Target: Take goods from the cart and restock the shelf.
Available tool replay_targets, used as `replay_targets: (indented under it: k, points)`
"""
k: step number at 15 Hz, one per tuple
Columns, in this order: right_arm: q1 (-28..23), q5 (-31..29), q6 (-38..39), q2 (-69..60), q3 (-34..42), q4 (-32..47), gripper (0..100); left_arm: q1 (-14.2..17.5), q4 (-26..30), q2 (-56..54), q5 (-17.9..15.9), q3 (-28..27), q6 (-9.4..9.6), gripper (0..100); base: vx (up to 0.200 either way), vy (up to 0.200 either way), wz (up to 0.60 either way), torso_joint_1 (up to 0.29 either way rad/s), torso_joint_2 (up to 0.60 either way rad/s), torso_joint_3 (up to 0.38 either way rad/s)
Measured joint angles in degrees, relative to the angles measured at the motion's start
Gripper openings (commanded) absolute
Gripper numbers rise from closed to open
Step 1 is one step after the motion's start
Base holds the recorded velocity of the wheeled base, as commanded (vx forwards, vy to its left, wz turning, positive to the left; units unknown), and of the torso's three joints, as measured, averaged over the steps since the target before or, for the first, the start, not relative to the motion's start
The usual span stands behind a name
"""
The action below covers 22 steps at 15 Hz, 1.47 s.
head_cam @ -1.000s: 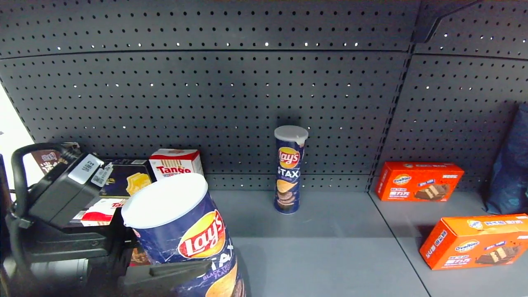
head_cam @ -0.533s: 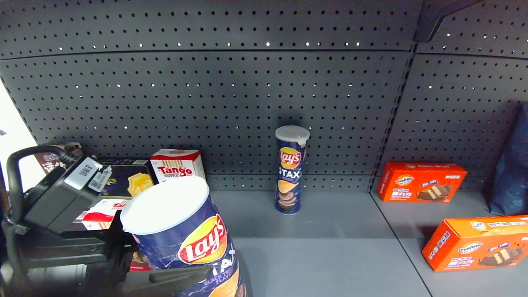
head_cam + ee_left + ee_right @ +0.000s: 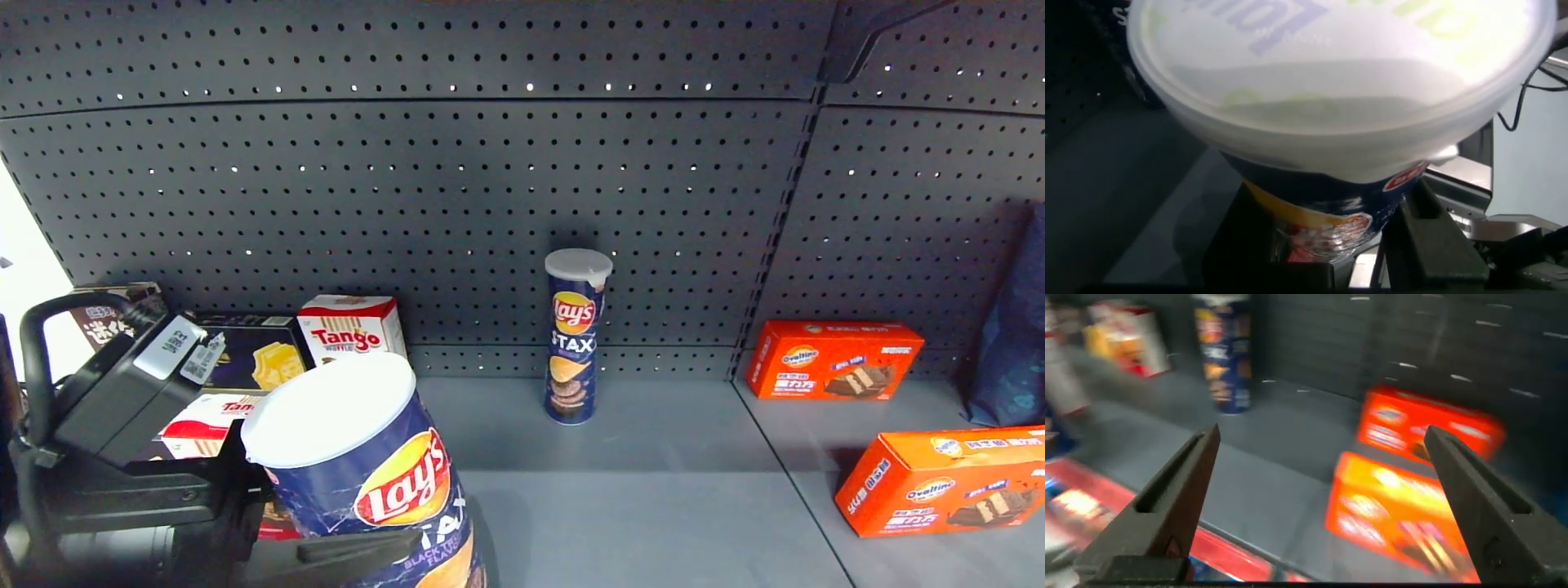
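A blue chips can (image 3: 359,465) with a white lid stands tilted at the lower left of the head view, over the grey shelf (image 3: 645,498). My left gripper (image 3: 351,527) is shut on its lower body, and one dark finger (image 3: 359,545) crosses its front. In the left wrist view the can's lid (image 3: 1331,73) looms close, with the left gripper (image 3: 1331,245) clamped around the can below it. A matching chips can (image 3: 575,336) stands upright against the pegboard back wall. My right gripper (image 3: 1331,506) is open in front of the shelf, with nothing between its fingers.
Two orange boxes (image 3: 833,359) (image 3: 939,482) lie on the right section of the shelf beside a dark blue bag (image 3: 1012,327). A red-and-white wafer box (image 3: 351,327) and a dark box (image 3: 253,355) sit at the left. Bare shelf lies between the two cans.
The held can and the left arm appear slightly lower in the head view but have stayed in place. The whole picture has shifted a little, and the goods on the shelf have kept their places.
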Motion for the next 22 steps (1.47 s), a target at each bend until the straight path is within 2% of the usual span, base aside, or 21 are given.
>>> replay_targets:
  k: [5, 9, 11, 15, 18, 22]
  points:
    - [10.6, -0.5, -0.1, 19.5, -3.3, -10.2, 100, -0.2, 0.0, 0.2, 1.3, -0.3, 0.00, 0, 0.000, 0.000, 0.00, 0.000, 0.00, 0.000]
    - [15.7, -0.7, -0.2, 33.0, -5.7, -16.9, 100, -0.3, 0.0, 0.8, 1.7, -0.3, -0.02, 0, 0.000, 0.000, 0.00, 0.000, 0.00, 0.000]
    - [16.5, -0.9, -0.2, 39.8, -6.4, -22.7, 100, -0.2, 0.0, 1.1, 1.9, -0.3, 0.00, 0, 0.000, 0.000, 0.00, 0.000, 0.00, 0.000]
    - [16.7, -1.2, -0.1, 50.4, -8.2, -29.1, 100, -0.2, 0.0, 1.7, 2.0, -0.4, 0.00, 0, 0.000, 0.000, 0.00, 0.000, 0.00, 0.000]
    - [15.2, -1.9, 0.0, 58.0, -8.7, -40.3, 100, -0.2, 0.0, 2.2, 2.7, -0.6, -0.02, 0, 0.000, 0.000, 0.00, 0.000, 0.00, 0.000]
    - [13.8, -1.4, 0.3, 66.1, -12.6, -42.8, 100, -0.2, 0.0, 2.5, 2.7, -0.6, 0.00, 0, 0.000, 0.000, 0.00, 0.000, 0.00, 0.000]
